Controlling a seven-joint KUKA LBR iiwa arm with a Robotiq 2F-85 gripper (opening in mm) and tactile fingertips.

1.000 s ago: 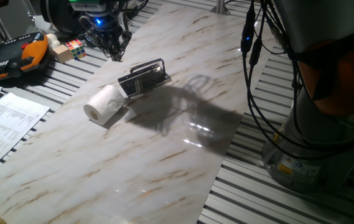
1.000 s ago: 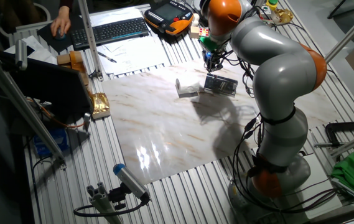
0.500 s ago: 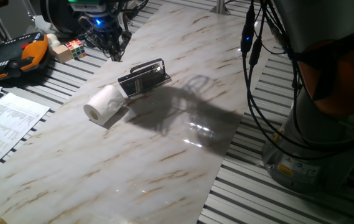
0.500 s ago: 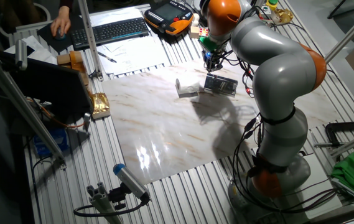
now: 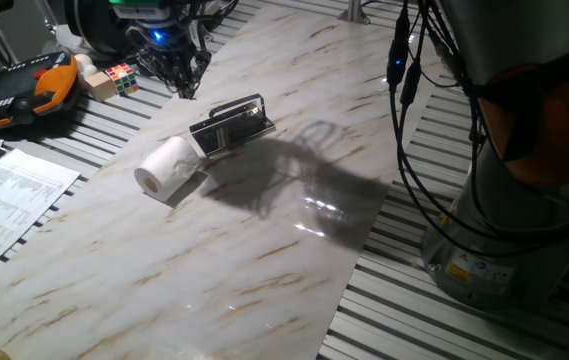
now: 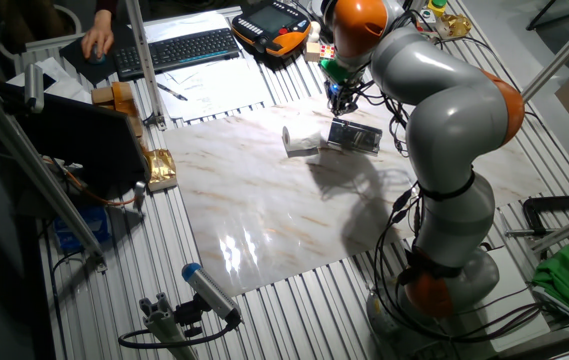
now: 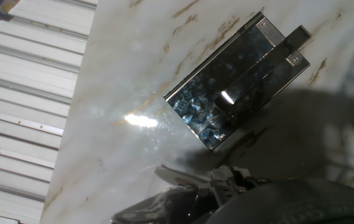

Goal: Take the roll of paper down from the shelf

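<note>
The white roll of paper (image 5: 169, 167) lies on its side on the marble tabletop, against the left end of the shelf (image 5: 232, 125), not on it. The shelf is a low shiny metal holder with a flat metal bar. Both also show in the other fixed view, the roll (image 6: 299, 141) and the shelf (image 6: 354, 136). The hand view shows only the empty shelf (image 7: 236, 81); the roll is out of that view. My gripper (image 5: 180, 85) hangs above the table's far edge, behind the shelf and apart from it. It is shut and holds nothing. It also shows in the other fixed view (image 6: 337, 103).
A black-and-orange case (image 5: 24, 90), a colour cube (image 5: 121, 76) and a wooden block lie off the board at the far left. Printed sheets (image 5: 4, 200) lie at the left. A keyboard (image 6: 179, 48) sits further back. My arm's base (image 5: 504, 200) stands at the right.
</note>
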